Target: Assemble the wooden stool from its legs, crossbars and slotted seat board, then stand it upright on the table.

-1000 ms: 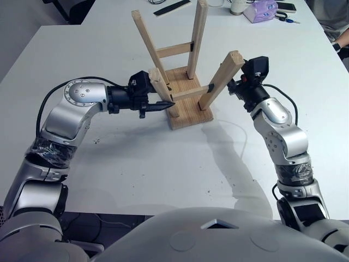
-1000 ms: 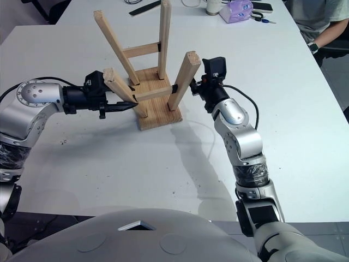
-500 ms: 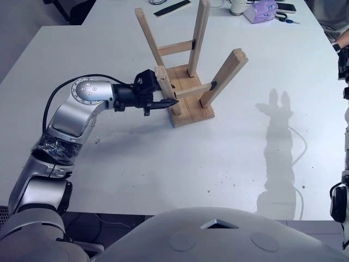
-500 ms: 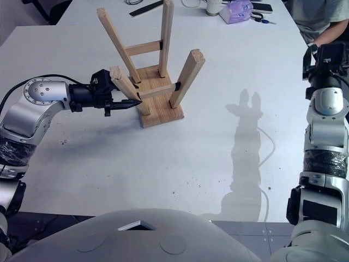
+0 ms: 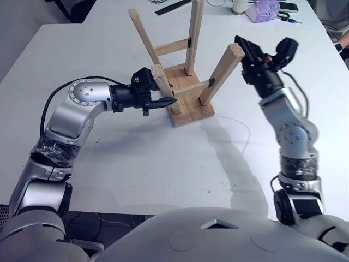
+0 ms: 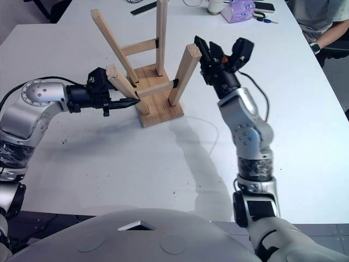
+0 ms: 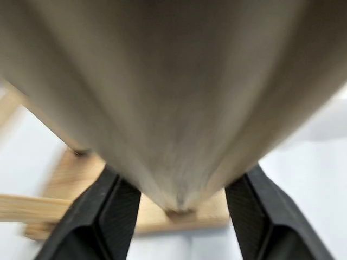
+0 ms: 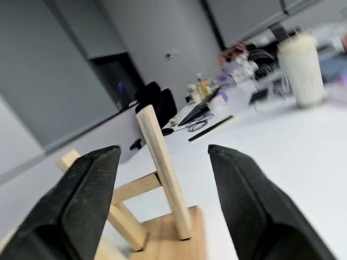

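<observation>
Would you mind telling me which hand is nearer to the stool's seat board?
Left. The left hand grips a leg right beside the seat board; the right hand is open, higher up, near another leg's top end.

Left gripper point(image 5: 166, 101) seemingly clamped, right point(image 5: 265, 52) splayed

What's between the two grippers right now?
Head views: the upturned stool, its crossbar and slanted leg spanning from left gripper to right gripper.
</observation>
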Tool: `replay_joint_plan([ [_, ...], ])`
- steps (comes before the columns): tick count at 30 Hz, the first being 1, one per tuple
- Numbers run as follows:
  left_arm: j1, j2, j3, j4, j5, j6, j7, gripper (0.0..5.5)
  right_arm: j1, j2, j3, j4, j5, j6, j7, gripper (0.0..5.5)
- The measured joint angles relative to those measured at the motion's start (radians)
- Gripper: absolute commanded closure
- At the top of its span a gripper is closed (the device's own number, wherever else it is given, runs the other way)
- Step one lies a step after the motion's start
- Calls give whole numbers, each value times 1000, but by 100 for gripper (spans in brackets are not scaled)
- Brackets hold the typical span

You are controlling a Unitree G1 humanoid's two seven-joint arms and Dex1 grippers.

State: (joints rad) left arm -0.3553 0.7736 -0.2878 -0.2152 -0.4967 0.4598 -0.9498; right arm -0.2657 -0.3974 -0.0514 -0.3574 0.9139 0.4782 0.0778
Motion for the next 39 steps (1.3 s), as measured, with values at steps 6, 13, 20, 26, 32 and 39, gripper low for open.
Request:
replay_joint_plan([
  [6,113,-63,-18,-199,-65,60,8,223,112,-220,153,115,-444,-93,156,250],
  [13,214,-76,42,-232,4,-33,35,223,180,-327,210,224,-778,-248,261,250],
  [20,466,85,262,-142,33,-211,-119,223,375,-461,172,118,-816,-244,464,250],
  [26,308,-84,246,100,139,-302,14,223,535,-533,214,-32,-803,-238,662,250],
  [32,328,-193,133,-60,93,-269,0,223,476,-477,287,-41,-824,-233,722,250],
  [39,224,-375,9,53,164,-255,70,223,299,-337,306,138,-886,-207,658,250],
])
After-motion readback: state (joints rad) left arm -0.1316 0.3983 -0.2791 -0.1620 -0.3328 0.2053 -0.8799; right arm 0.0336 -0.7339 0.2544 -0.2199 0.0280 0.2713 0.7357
